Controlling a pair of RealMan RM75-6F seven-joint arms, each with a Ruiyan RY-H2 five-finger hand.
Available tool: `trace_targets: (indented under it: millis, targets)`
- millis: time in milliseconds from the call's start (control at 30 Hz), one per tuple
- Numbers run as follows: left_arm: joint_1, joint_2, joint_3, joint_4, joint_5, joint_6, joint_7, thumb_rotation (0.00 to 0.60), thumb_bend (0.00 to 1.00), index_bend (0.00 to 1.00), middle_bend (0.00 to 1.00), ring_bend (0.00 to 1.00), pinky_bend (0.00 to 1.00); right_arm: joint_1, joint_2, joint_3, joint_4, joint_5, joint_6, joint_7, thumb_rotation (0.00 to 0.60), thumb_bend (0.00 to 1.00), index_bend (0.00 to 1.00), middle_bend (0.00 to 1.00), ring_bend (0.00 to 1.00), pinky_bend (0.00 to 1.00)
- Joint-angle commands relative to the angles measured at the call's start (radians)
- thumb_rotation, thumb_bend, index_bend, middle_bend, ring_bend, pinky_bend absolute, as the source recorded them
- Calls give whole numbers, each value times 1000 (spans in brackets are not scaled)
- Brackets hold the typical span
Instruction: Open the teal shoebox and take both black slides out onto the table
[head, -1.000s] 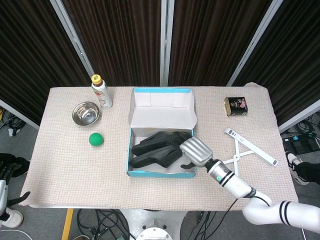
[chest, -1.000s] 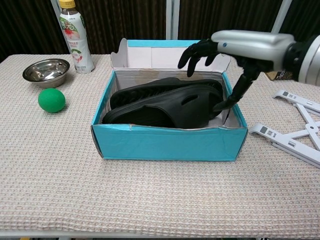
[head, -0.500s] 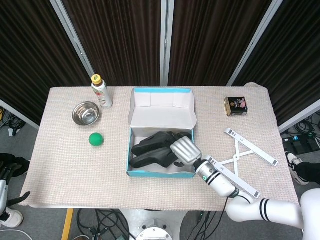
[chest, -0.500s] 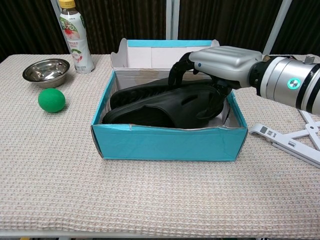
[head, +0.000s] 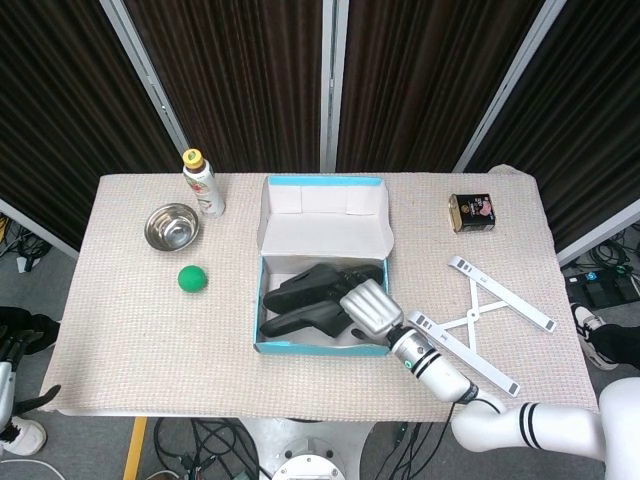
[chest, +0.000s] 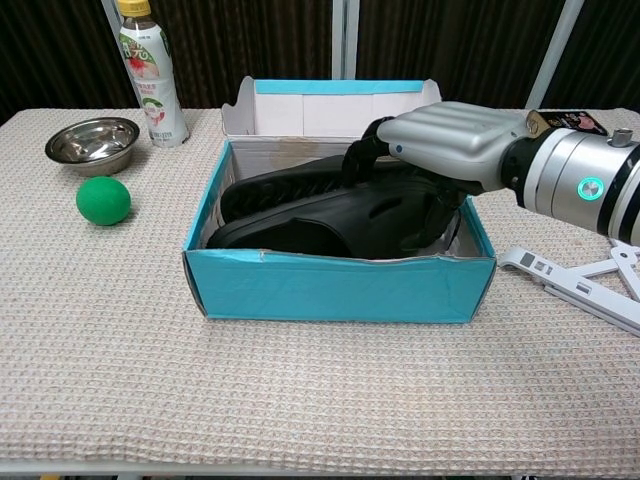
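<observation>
The teal shoebox (head: 320, 349) (chest: 340, 287) stands open at mid-table, its lid (head: 325, 225) folded back. Two black slides (head: 298, 298) (chest: 300, 212) lie stacked inside it. My right hand (head: 368, 305) (chest: 450, 145) reaches into the box's right end, and its dark fingers (chest: 362, 158) curl down over the upper slide, gripping it. The slide still rests in the box. My left hand (head: 8, 375) hangs off the table's left side, mostly cut off by the frame edge, with its dark fingers apart and nothing in them.
A drink bottle (head: 203, 184), a steel bowl (head: 172, 226) and a green ball (head: 192, 279) sit left of the box. A white folding stand (head: 480, 320) lies to the right, close to my right forearm. A small dark tin (head: 471, 212) is at the back right.
My right hand came down from above the box's right rim into the box, and its fingers closed over the upper slide. The slides and box have not shifted.
</observation>
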Motion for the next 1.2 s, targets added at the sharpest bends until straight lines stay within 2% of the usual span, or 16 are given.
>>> trace_targets:
  millis: [33,300,400,500,567,600,733,967,1200]
  targets:
    - [0,-3,0,3,4,3,-4,600,0,235,189,52,119,1,-19,-1,15,25,0,-16,600,50,298,330,102,240]
    - [5,-10,1,14,-3,-3,-15,600,0,235,189,52,119,11,-80,-3,58,30,-7,-18,600,60,323,353,136,316]
    - [6,-11,1,18,-2,-1,-20,600,0,236,190,52,118,18,-102,-5,78,23,-1,-41,600,94,375,385,172,374]
    - [8,-12,1,20,-2,0,-22,600,0,236,190,52,118,21,-122,-1,97,14,15,-57,600,216,495,454,246,447]
    - [8,-13,2,20,-1,1,-24,600,0,238,190,52,119,21,-125,5,100,9,22,-50,600,359,610,523,320,510]
    - [9,-13,2,21,0,2,-24,600,0,242,189,52,119,19,-121,10,97,1,28,-38,600,391,638,539,338,522]
    - [12,-12,2,23,-2,2,-25,600,0,248,189,52,119,14,-85,25,68,-39,47,20,600,466,695,573,364,525]
    - [7,-8,-3,11,1,2,-15,600,0,248,189,52,120,-8,13,63,-24,-86,95,114,600,464,698,574,364,504]
    - [-1,2,-8,1,8,2,-4,600,0,248,189,52,120,-85,152,114,-106,-79,168,325,600,447,698,573,363,504]
